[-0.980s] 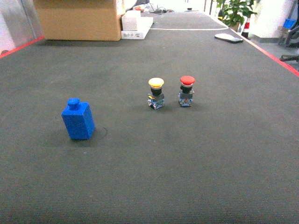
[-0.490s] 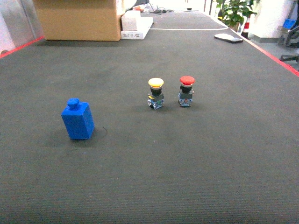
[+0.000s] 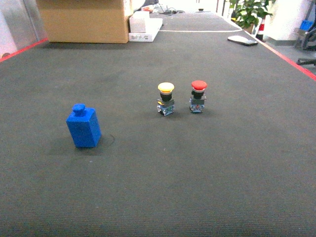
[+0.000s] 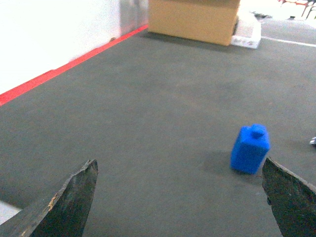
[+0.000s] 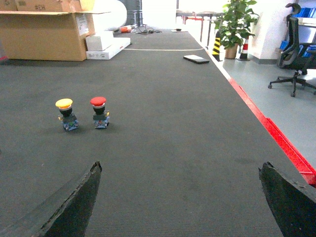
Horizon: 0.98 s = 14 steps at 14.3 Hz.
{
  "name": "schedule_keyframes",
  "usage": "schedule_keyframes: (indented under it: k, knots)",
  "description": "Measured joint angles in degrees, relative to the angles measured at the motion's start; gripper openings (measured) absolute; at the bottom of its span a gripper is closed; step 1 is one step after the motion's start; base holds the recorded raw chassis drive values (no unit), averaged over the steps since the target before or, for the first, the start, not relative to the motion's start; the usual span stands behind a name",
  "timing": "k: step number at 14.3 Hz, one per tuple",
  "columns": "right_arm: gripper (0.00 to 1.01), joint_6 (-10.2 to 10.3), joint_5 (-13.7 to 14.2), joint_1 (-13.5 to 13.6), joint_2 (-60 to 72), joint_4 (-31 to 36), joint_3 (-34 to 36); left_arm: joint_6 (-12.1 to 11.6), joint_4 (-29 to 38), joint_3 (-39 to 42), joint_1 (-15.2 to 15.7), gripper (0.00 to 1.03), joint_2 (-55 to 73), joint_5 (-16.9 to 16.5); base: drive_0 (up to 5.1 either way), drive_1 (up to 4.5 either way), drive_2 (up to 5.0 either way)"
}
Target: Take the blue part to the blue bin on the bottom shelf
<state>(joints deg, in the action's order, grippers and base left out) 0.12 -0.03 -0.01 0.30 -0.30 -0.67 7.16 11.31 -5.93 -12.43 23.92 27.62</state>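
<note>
The head camera looks forward and slightly down over a dark mat (image 3: 197, 173). The left wrist camera sits low, near the mat's left, sharing the blue part (image 4: 250, 148). The right wrist camera, also low, shares two push buttons (image 5: 83, 113) with the head view.

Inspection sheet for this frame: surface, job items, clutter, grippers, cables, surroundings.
Surface: dark grey mat, red line along its edges.
Job items: blue part upright on the mat, a round knob on top, untouched; blue bin and bottom shelf nothing seen.
Clutter: yellow push-button and red push-button side by side, apart from the blue part.
Grippers: left gripper open, aimed near the blue part; right gripper open over bare mat; both empty.
Cables: a tangle at the far end, too small to make out.
Surroundings: cardboard box, white flat boxes, potted plant, office chair.
</note>
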Motion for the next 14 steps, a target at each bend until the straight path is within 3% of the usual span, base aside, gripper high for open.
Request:
schedule_keyframes:
  k: [3, 6, 10, 14]
  knots:
    - [0.98, 0.0, 0.0, 0.0, 0.0, 0.0, 0.0, 0.0, 17.3, -7.6, -4.3, 0.98, 22.6, -5.7, 0.0, 0.0, 0.0]
    - [0.98, 0.0, 0.0, 0.0, 0.0, 0.0, 0.0, -0.1, 30.9, -17.5, -2.8, 0.98, 50.2, -9.9, 0.0, 0.0, 0.0]
    - [0.98, 0.0, 0.0, 0.0, 0.0, 0.0, 0.0, -1.3, 34.5, -25.2, -3.4, 0.98, 68.1, -12.4, 0.0, 0.0, 0.0]
    - [0.98, 0.0, 0.0, 0.0, 0.0, 0.0, 0.0, -1.6, 36.2, -30.6, -2.9, 0.98, 77.7, -13.0, 0.0, 0.0, 0.0]
